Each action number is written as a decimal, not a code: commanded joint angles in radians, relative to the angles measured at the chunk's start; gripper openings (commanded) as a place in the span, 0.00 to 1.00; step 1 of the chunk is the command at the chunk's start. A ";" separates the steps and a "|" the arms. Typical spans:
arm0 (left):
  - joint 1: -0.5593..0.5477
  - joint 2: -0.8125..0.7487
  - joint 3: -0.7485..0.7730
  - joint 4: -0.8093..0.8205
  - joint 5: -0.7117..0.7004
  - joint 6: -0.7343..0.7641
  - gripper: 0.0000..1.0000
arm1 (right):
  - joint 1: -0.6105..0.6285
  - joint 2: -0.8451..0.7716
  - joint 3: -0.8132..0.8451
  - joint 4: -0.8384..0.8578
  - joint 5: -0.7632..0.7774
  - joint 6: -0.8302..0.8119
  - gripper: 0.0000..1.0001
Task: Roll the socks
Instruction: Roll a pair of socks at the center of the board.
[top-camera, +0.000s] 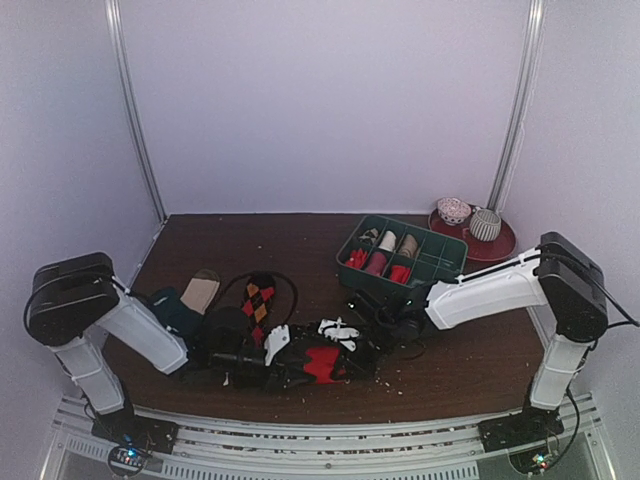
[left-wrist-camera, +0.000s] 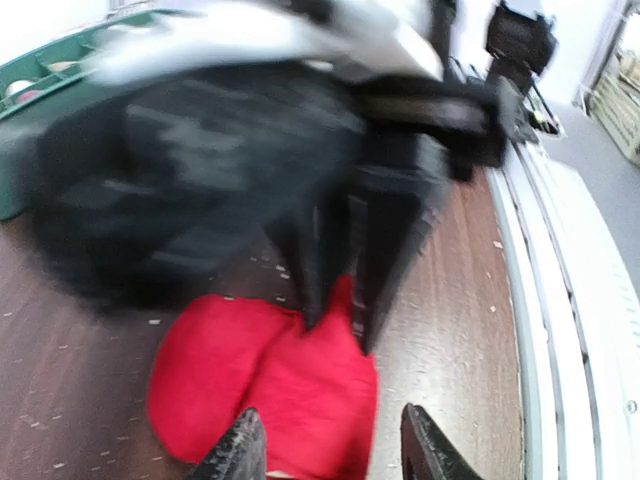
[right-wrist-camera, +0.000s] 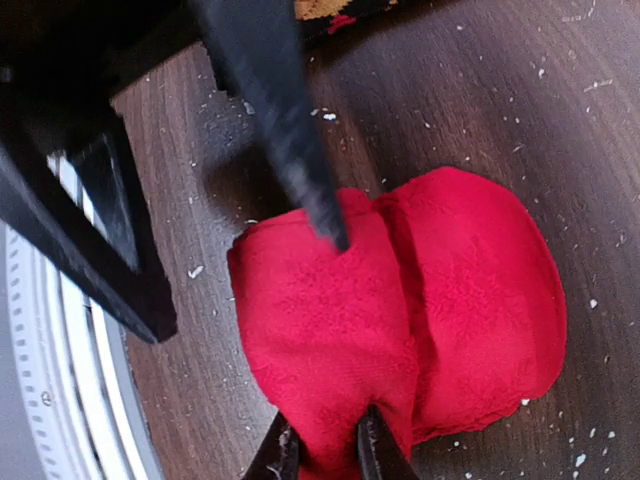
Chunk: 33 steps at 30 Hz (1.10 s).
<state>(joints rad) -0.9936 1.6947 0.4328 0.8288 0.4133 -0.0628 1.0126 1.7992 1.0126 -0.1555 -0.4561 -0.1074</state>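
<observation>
With right gripper (right-wrist-camera: 322, 452) jaws pinching only the folded red sock's (right-wrist-camera: 460, 290) right edge and left gripper (left-wrist-camera: 330, 455) jaws wide, the fold may spring open.

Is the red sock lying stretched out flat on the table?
No, the red sock is doubled over into a thick bundle, with a deep fold running down its middle.

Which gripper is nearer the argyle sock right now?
Left. The left gripper, open, sits at the red sock on the side toward the argyle sock; the right gripper pinches the red sock from the opposite side.
</observation>
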 joint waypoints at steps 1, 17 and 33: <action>-0.017 0.066 0.007 0.128 -0.007 0.062 0.46 | -0.034 0.066 0.028 -0.246 -0.085 0.039 0.13; -0.046 0.169 0.085 -0.024 -0.090 0.084 0.34 | -0.054 0.150 0.081 -0.297 -0.159 0.046 0.14; -0.050 0.254 0.128 -0.279 -0.186 -0.104 0.00 | -0.099 0.094 0.065 -0.172 -0.127 0.046 0.29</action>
<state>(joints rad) -1.0428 1.8584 0.5545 0.8089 0.3187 -0.0540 0.9157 1.8931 1.1370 -0.3569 -0.6582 -0.0757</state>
